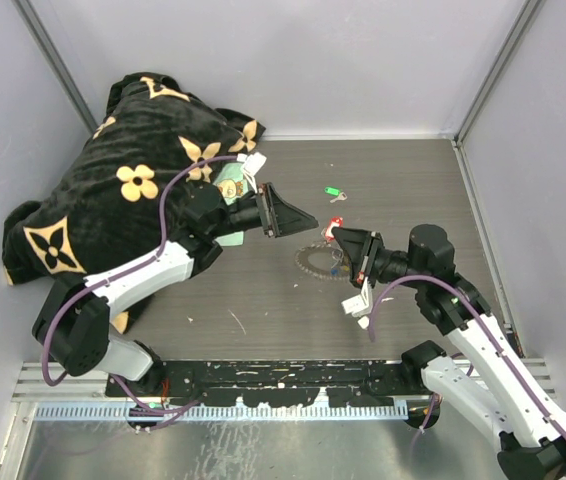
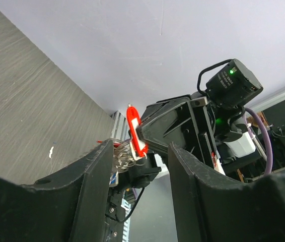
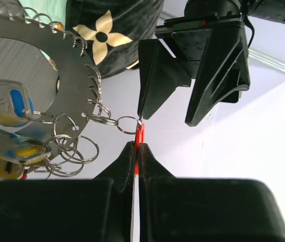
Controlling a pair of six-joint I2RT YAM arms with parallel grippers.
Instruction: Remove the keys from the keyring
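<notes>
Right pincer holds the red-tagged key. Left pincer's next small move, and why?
Probably close the open left pincer on the small silver split ring: it joins the red-tagged silver key in the right pincer to the large dark grey keyring.

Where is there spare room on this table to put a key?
Bare: the far right of the table, between the green key and the wall; also the near strip between the keyring and the base rail. Crowded: the middle, where left gripper and right gripper meet, and the far left under the blanket.
</notes>
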